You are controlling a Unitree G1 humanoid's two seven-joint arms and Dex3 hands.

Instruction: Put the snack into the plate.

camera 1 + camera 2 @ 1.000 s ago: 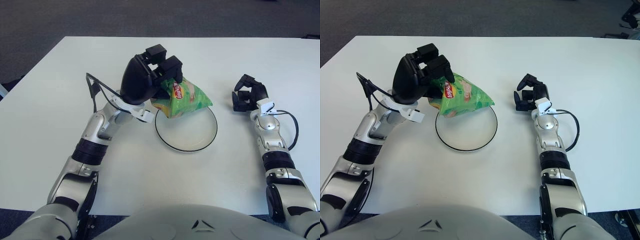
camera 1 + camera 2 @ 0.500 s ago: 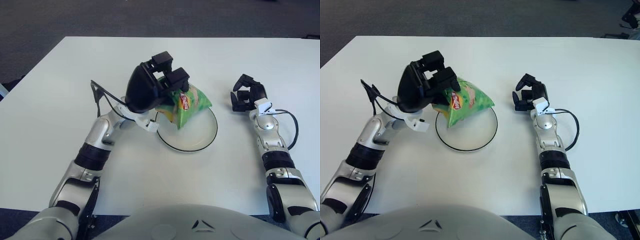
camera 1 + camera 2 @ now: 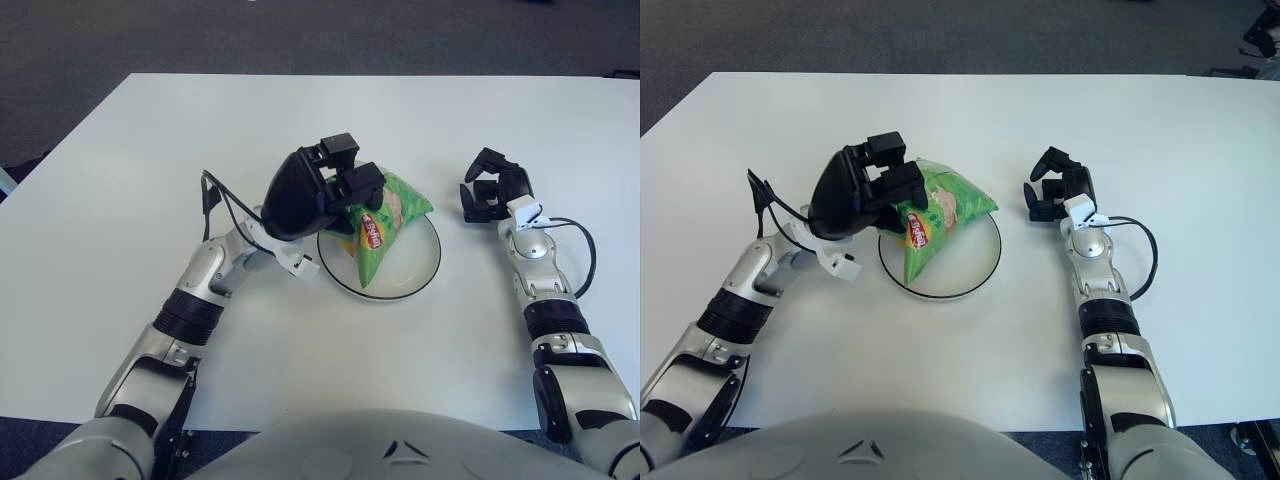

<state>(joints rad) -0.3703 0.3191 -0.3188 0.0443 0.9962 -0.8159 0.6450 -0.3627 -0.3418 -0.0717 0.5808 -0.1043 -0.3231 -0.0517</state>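
Observation:
A green chip bag (image 3: 392,215) with a red logo hangs tilted over the white plate (image 3: 424,272) with its dark rim. Its lower corner reaches down close to the plate's front rim. My left hand (image 3: 340,185) is shut on the bag's upper left part, above the plate's left edge. In the right eye view the same bag (image 3: 945,210) covers much of the plate (image 3: 980,275). My right hand (image 3: 492,195) stays idle to the right of the plate, fingers curled, holding nothing.
The white table (image 3: 120,220) spreads wide on all sides, with dark carpet beyond its far edge. A black cable (image 3: 212,195) loops from my left forearm, and another cable (image 3: 580,250) loops beside my right wrist.
My left hand has carried the bag rightward and down. The bag has tipped so its lower corner now points into the plate. The plate sits slightly further right. The right hand has not moved.

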